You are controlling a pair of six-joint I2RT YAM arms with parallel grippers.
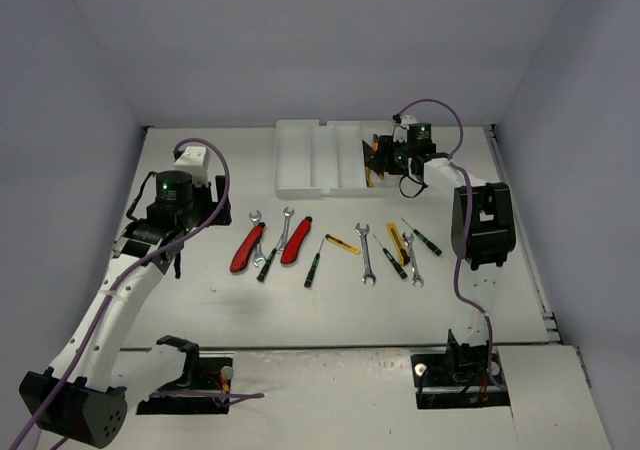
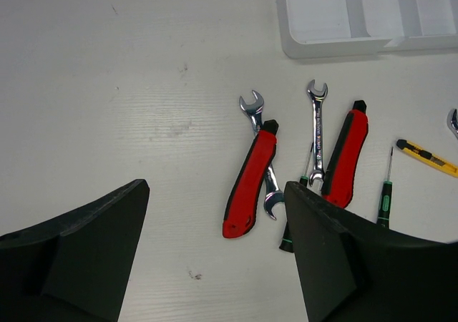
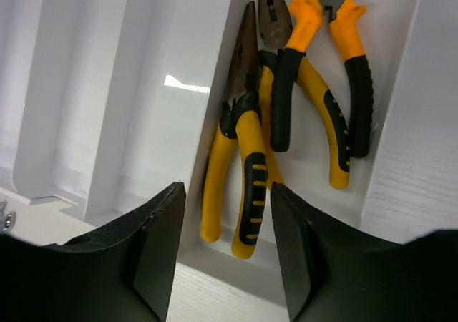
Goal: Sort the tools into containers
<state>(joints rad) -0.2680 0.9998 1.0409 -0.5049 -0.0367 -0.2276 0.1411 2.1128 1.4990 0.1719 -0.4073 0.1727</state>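
Right gripper (image 3: 225,265) spread and empty over the pliers (image 3: 243,164), which lie in the tray's (image 1: 310,160) rightmost slot.
The left gripper (image 2: 215,193), also spread and holding nothing, hovers over bare table. The nearest red cutter (image 2: 250,179) lies just ahead and to its right, long axis roughly near-to-far, crossing a wrench (image 2: 252,107). The left arm looks the closer for it.

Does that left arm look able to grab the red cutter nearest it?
Probably yes: the left gripper hangs open close to the red cutter, and nothing covers it. A wrench crossing under it might shift.
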